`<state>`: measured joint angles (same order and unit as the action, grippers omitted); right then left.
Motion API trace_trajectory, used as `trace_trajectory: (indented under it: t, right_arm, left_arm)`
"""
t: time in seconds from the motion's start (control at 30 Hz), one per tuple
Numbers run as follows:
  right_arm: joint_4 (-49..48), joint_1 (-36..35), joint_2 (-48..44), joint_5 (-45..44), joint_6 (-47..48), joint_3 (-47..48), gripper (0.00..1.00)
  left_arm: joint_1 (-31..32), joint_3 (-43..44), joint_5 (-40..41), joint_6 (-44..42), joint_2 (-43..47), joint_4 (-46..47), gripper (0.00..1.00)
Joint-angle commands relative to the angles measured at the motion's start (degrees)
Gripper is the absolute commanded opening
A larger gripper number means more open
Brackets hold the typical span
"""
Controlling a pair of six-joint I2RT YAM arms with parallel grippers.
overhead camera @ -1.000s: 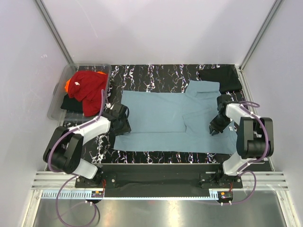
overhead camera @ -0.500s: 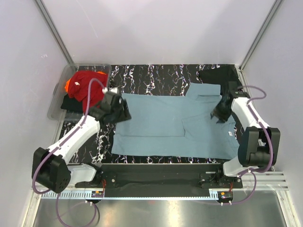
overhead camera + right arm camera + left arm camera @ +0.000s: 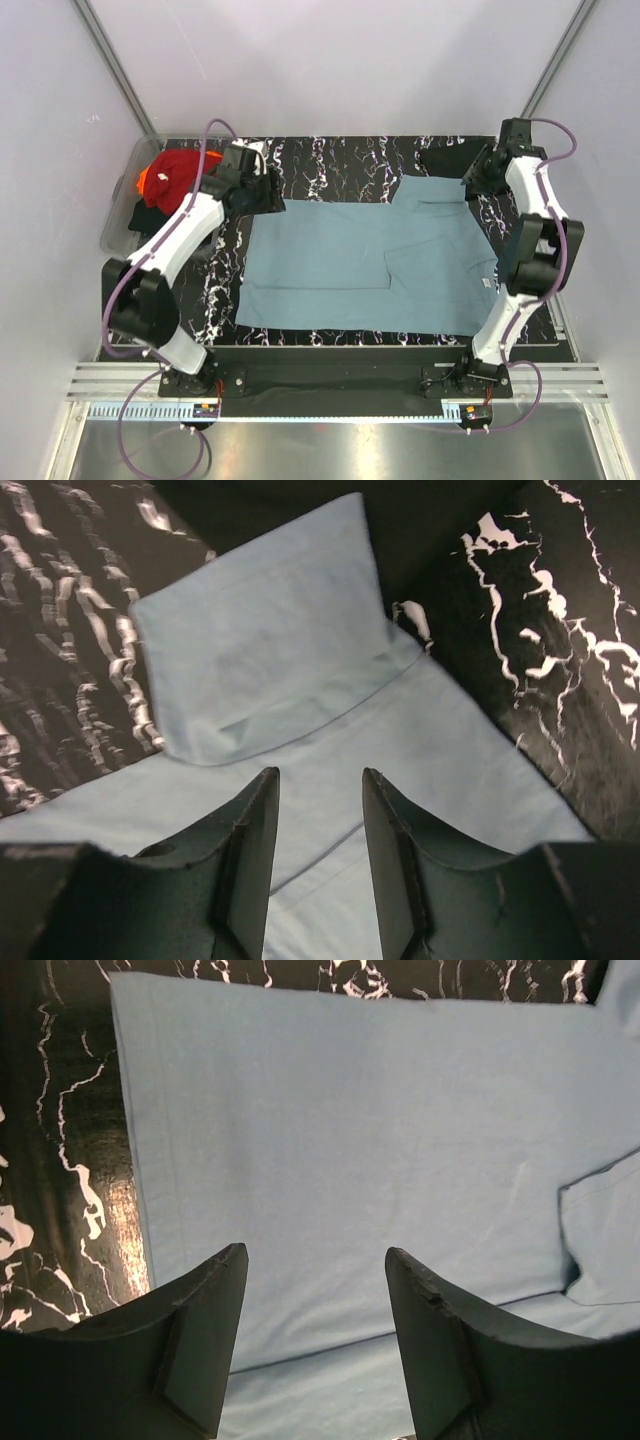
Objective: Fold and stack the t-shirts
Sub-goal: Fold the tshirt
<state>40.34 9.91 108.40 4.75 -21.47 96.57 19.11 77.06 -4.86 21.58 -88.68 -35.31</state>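
One teal-blue t-shirt [image 3: 340, 260] flat at centre, one black t-shirt [image 3: 460, 158] at one o'clock. Jaws apart, empty, on left gripper [image 3: 315, 1255] and right gripper [image 3: 319, 775].

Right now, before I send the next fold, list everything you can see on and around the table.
teal t-shirt: 1, dusty teal-blue, spread flat mid-mat
black t-shirt: 1, black, far right corner
red t-shirt: 1, red, on top in the tub
orange t-shirt: 1, orange, beside the red one
second black t-shirt: 1, black, tub's near end
tub: 1, clear, far left
mat: 1, black, white-veined
left gripper: black, open, over teal shirt
right gripper: black, open, over its sleeve
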Motion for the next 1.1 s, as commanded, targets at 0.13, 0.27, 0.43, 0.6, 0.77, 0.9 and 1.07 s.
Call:
trace_trajectory:
  t: [0.13, 0.27, 0.43, 0.6, 0.77, 0.9, 1.07]
  right_arm:
    - [-1.2, 3.9, 11.7, 7.6, 6.5, 11.4, 0.47]
    - [-1.5, 4.1, 16.0, 9.8, 10.1, 15.2, 0.42]
    - [-1.7, 4.2, 20.7, 10.1, 13.4, 19.0, 0.39]
    - [-1.5, 4.5, 24.2, 11.0, 14.4, 23.9, 0.41]
    - [-1.4, 4.6, 27.4, 10.6, 15.5, 26.7, 0.41]
    - [-1.1, 4.6, 30.0, 11.0, 15.6, 28.1, 0.41]
    - [-1.7, 4.6, 31.5, 11.2, 17.0, 28.3, 0.39]
  left_arm:
    - [-1.8, 6.6, -0.9, -5.3, -5.9, -0.2, 0.62]
    - [-3.6, 10.9, -0.4, -6.6, -12.2, -0.4, 0.59]
    - [-4.0, 17.1, 2.3, -12.2, -19.3, -1.5, 0.59]
    - [-4.7, 19.0, 4.7, -14.8, -22.7, -1.7, 0.6]
    - [-5.2, 21.2, 3.2, -16.5, -25.7, -1.7, 0.6]
    - [-5.3, 22.0, 3.0, -16.1, -27.9, -1.6, 0.59]
    - [-5.3, 22.2, 4.7, -16.9, -28.9, -1.4, 0.59]
